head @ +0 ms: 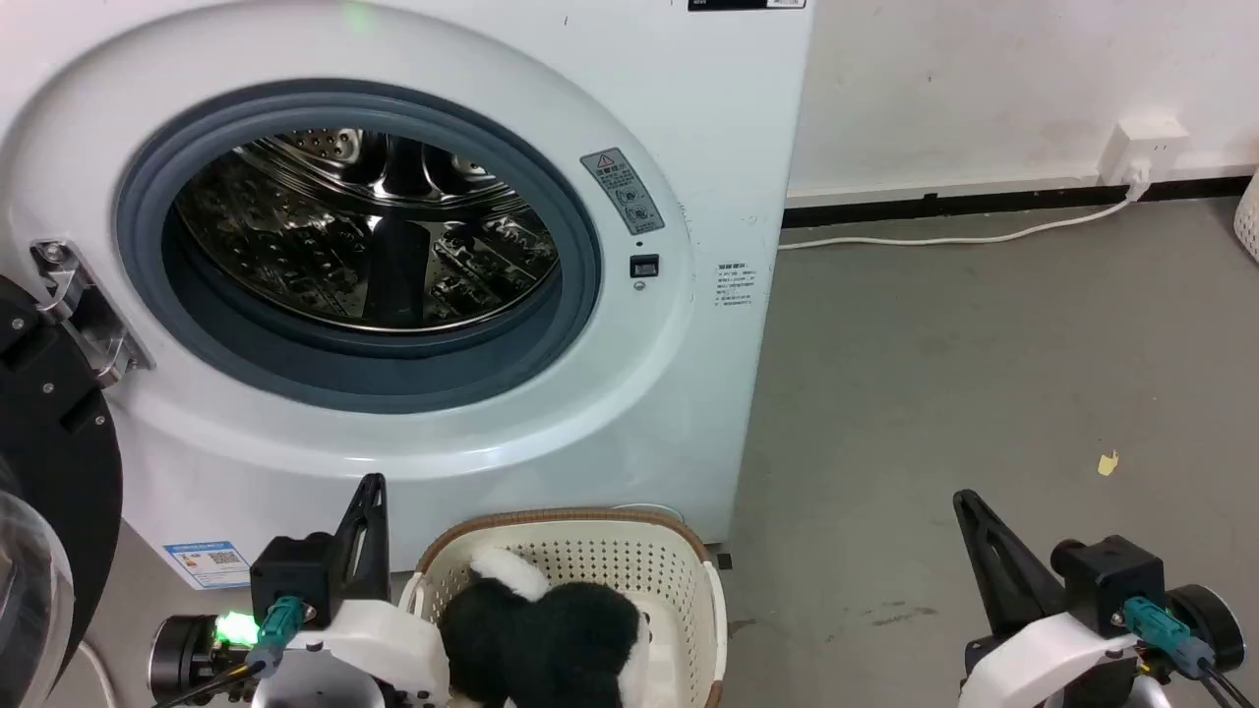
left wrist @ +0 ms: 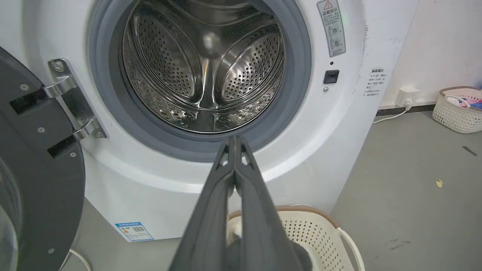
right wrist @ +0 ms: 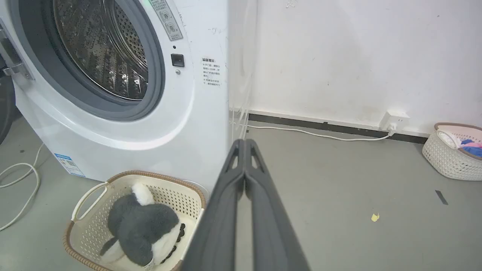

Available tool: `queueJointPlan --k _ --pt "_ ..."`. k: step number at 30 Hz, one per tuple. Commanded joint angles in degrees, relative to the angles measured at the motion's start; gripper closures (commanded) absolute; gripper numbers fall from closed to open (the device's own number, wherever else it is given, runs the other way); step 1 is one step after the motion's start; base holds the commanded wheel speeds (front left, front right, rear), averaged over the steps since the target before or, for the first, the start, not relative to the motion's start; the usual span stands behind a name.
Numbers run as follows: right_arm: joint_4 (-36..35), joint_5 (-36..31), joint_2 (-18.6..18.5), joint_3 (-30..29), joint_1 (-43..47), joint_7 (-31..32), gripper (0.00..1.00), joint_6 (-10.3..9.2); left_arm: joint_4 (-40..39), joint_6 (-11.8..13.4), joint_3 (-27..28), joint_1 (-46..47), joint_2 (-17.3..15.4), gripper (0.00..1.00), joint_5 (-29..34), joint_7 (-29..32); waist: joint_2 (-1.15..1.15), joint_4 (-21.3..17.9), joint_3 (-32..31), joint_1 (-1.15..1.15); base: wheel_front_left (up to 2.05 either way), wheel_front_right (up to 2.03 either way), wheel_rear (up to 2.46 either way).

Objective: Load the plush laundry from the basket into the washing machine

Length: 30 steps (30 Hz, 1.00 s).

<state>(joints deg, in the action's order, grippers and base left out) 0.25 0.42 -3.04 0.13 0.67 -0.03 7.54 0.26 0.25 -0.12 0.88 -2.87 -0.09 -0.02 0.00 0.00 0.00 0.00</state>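
Observation:
The plush laundry, black fur with white patches, lies in the cream basket on the floor in front of the washing machine. The machine's porthole stands open onto the bare steel drum. My left gripper is shut and holds nothing, just left of the basket. Far to the right, over bare floor, my right gripper is shut with nothing in it.
The black-rimmed door hangs open at the left. A white cable runs along the wall to a socket. A second basket with clothes stands at the far right. Grey floor lies right of the machine.

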Motion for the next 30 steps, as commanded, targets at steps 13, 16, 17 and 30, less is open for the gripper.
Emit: queueJointPlan --k 13,16,17,30 --pt "-0.2 -0.4 0.2 -0.1 -0.7 0.0 1.0 -0.05 -0.3 -0.2 0.1 -0.9 0.0 1.0 0.1 0.0 0.0 0.0 0.0 0.0 0.0 0.0 0.0" --pt "-0.2 -0.4 0.2 -0.1 -0.7 0.0 1.0 -0.05 -0.3 -0.2 0.1 -0.9 0.0 1.0 0.1 0.0 0.0 0.0 0.0 0.0 0.0 0.0 0.0" --pt "-0.2 -0.4 0.2 -0.1 -0.7 0.0 1.0 -0.05 -0.3 -0.2 0.1 -0.9 0.0 1.0 0.1 0.0 0.0 0.0 0.0 0.0 0.0 0.0 0.0" --pt "-0.2 -0.4 0.2 -0.1 -0.7 0.0 1.0 -0.05 -0.3 -0.2 0.1 -0.9 0.0 1.0 0.1 0.0 0.0 0.0 0.0 0.0 0.0 0.0 0.0"
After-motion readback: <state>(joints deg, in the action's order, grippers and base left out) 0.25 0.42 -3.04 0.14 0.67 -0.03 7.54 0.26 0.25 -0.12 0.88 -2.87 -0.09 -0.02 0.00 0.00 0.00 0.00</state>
